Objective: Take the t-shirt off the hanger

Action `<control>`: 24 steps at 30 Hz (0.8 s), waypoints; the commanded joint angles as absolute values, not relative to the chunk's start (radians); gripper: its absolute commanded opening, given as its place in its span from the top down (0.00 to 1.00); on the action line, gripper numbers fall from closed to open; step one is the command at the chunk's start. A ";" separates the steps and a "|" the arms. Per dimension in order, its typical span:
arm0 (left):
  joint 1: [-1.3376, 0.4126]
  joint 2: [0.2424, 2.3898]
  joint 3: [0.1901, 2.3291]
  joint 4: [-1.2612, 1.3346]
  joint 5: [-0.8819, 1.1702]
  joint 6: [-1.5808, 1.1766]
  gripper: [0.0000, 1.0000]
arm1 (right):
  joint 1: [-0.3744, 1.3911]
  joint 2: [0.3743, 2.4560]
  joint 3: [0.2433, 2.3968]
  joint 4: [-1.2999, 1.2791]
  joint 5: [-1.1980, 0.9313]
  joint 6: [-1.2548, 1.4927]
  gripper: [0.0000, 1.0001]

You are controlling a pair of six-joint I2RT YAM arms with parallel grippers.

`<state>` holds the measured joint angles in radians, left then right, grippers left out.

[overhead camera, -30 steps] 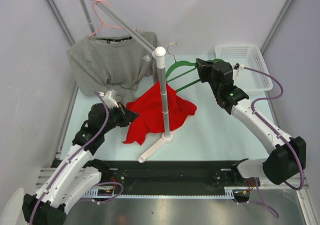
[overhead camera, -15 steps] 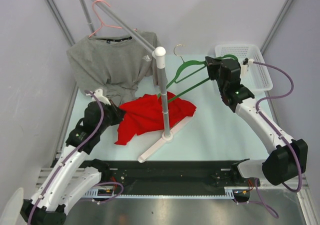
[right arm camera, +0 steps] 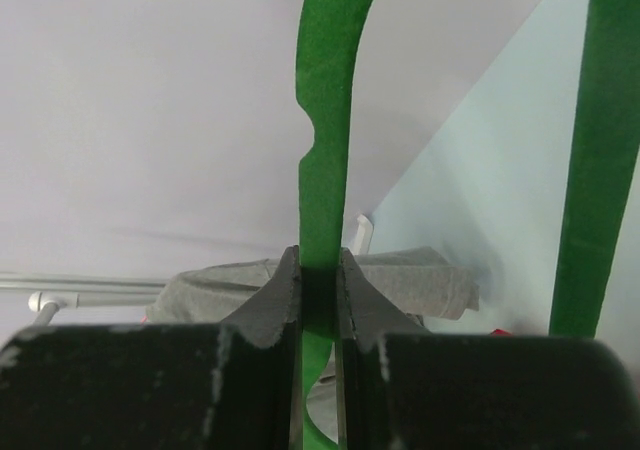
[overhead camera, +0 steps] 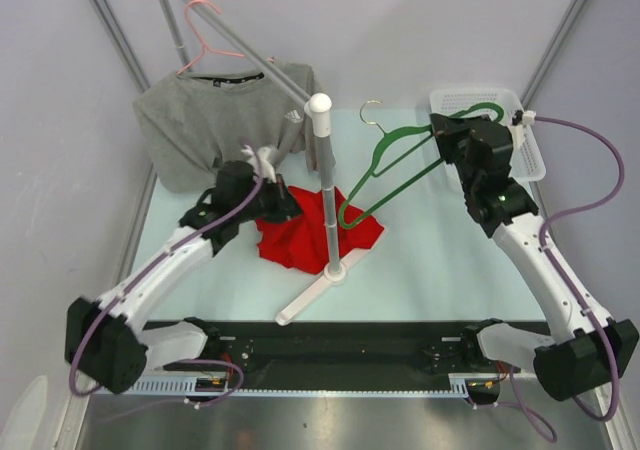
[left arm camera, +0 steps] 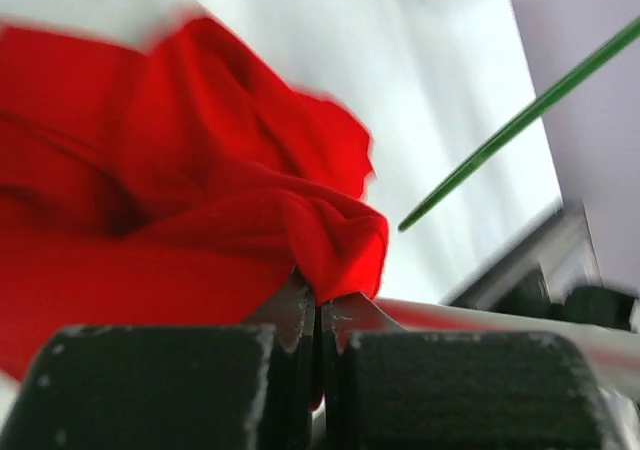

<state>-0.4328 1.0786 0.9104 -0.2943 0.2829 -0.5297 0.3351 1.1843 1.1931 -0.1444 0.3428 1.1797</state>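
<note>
- Currently the crumpled red cotton t-shirt [overhead camera: 318,232] lies heaped on the pale tabletop [overhead camera: 430,260], against the foot of the white pipe stand [overhead camera: 324,170].
- Left gripper [overhead camera: 288,206] has its jaws pressed together on a fold at the shirt's left edge; the left wrist view shows red cloth [left arm camera: 180,170] pinched at the tips [left arm camera: 318,315].
- Right gripper [overhead camera: 441,132] has its jaws clamped on the thin green plastic hanger [overhead camera: 405,165], held tilted above the tabletop.
- Hanger's low end overlaps the shirt; cannot tell whether it is caught inside.
- Shirt looks soft, light and limp, likely to stretch and drag: best pinched at a bunched edge or hem.
- Hanger looks stiff and light: best held on its arm, as it is.
</note>
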 commanded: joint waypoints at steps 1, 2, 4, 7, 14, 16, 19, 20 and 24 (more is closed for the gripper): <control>-0.537 1.189 0.983 -0.172 0.482 -0.580 1.00 | 0.282 1.098 1.148 -0.135 0.240 1.181 1.00; -0.538 1.209 0.995 -0.182 0.465 -0.592 0.96 | 0.255 1.088 1.122 -0.138 0.218 1.204 1.00; -0.538 1.168 0.977 -0.215 0.352 -0.588 0.26 | 0.201 1.060 1.082 -0.137 0.103 1.247 1.00; -0.537 1.043 0.925 -0.256 0.250 -0.557 0.05 | 0.132 1.051 1.028 -0.101 -0.020 1.295 1.00; -0.537 0.879 0.899 -0.373 0.183 -0.567 0.07 | 0.081 1.088 1.020 -0.071 -0.163 1.325 1.00; -0.537 0.833 0.861 -0.332 0.205 -0.584 0.12 | 0.080 1.094 1.028 -0.060 -0.167 1.336 1.00; -0.537 0.804 0.813 -0.220 0.316 -0.606 0.18 | 0.095 1.111 1.043 -0.043 -0.175 1.356 1.00; -0.537 0.810 0.811 -0.200 0.374 -0.601 0.18 | 0.104 1.117 1.046 -0.037 -0.172 1.362 1.00; -0.537 0.883 0.841 -0.163 0.430 -0.563 0.13 | 0.175 1.157 1.097 -0.011 -0.076 1.341 1.00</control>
